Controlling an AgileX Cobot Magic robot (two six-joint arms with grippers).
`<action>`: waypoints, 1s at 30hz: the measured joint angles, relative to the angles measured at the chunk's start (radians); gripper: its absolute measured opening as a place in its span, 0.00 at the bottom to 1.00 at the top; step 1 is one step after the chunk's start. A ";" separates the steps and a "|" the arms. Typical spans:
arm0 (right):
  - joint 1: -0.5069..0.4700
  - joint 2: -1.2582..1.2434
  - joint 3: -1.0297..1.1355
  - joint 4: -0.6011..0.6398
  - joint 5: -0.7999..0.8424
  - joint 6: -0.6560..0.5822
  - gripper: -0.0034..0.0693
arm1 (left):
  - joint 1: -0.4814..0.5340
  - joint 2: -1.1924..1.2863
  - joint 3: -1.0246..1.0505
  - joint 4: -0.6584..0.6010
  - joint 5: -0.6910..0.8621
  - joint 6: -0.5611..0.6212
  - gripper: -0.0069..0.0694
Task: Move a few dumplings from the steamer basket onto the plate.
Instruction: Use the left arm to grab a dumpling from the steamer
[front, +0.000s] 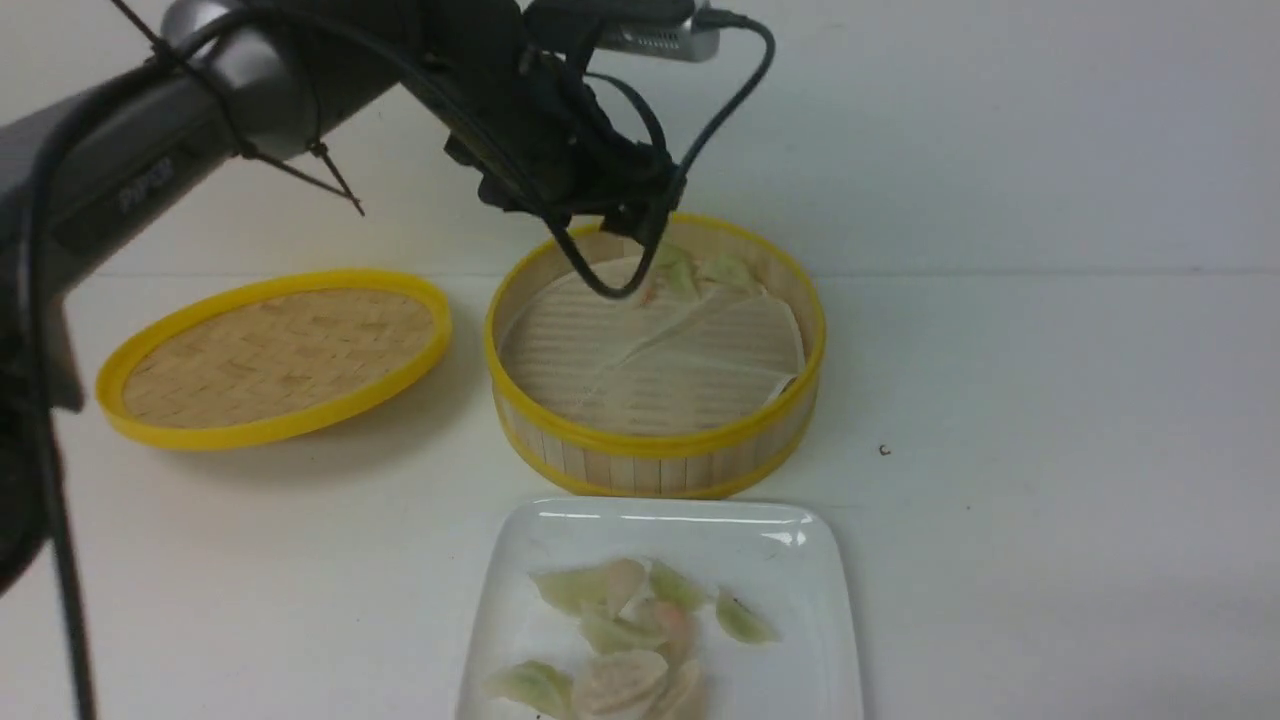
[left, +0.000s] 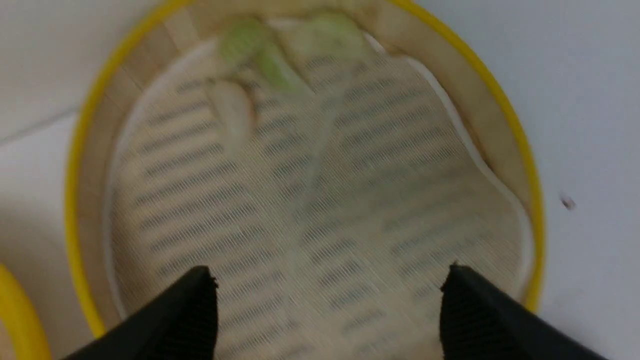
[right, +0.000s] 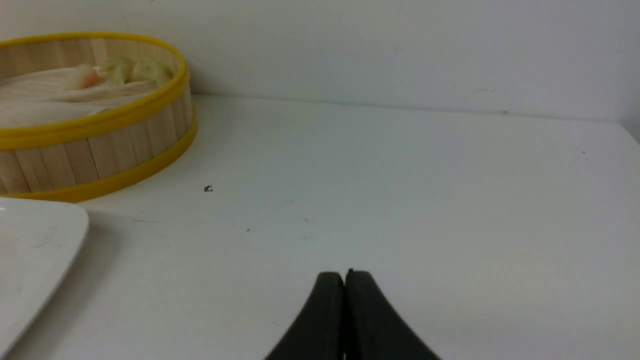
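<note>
Wrist views alone show left fingers wide over steamer basket, right fingers closed

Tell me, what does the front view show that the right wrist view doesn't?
Only the front view shows the woven lid, the left arm above the steamer basket, and the dumplings piled on the plate. Only the right wrist view shows the right tool, closed. Both show the basket, part of the plate, and a few dumplings inside the basket.
</note>
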 joint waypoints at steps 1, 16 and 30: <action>0.000 0.000 0.000 0.000 0.000 0.000 0.03 | 0.004 0.020 -0.022 0.000 0.000 0.000 0.79; 0.000 0.000 0.000 0.000 0.000 0.000 0.03 | 0.010 0.479 -0.333 0.140 -0.146 0.075 0.78; 0.000 0.000 0.000 0.000 0.000 0.000 0.03 | 0.005 0.400 -0.339 0.141 0.045 0.071 0.32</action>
